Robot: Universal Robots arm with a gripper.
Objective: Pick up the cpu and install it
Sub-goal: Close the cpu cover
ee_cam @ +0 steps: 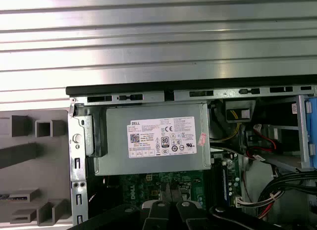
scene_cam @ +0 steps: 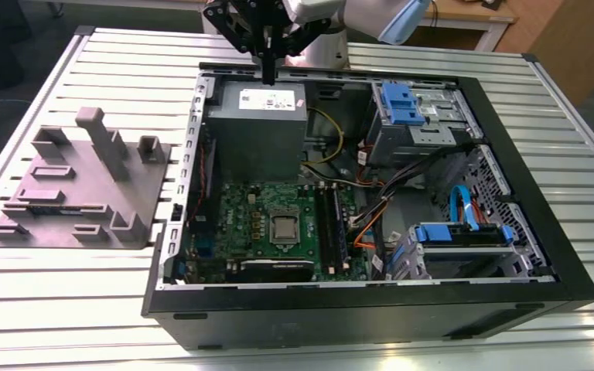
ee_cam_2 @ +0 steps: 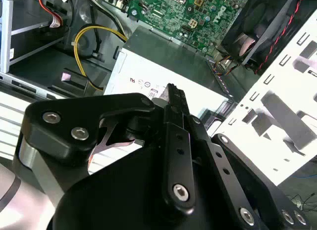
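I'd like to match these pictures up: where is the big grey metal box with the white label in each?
Exterior view: grey metal box at the black computer case's far end, beyond the green circuit board.
Second wrist view: box between the black claw and the board.
First wrist view: box between the board and the case's rim.
Shared landmark: the green circuit board.

An open black metal computer case (scene_cam: 380, 317) lies on the ribbed aluminium table (scene_cam: 70, 340), and a grey moulded plastic fixture block (scene_cam: 70, 201) stands beside it at the exterior view's left. Inside the case, the grey metal box with a white label (scene_cam: 261, 135) sits behind the green circuit board (scene_cam: 240, 224). The black gripper (scene_cam: 268, 76) hangs over the far edge of the box.
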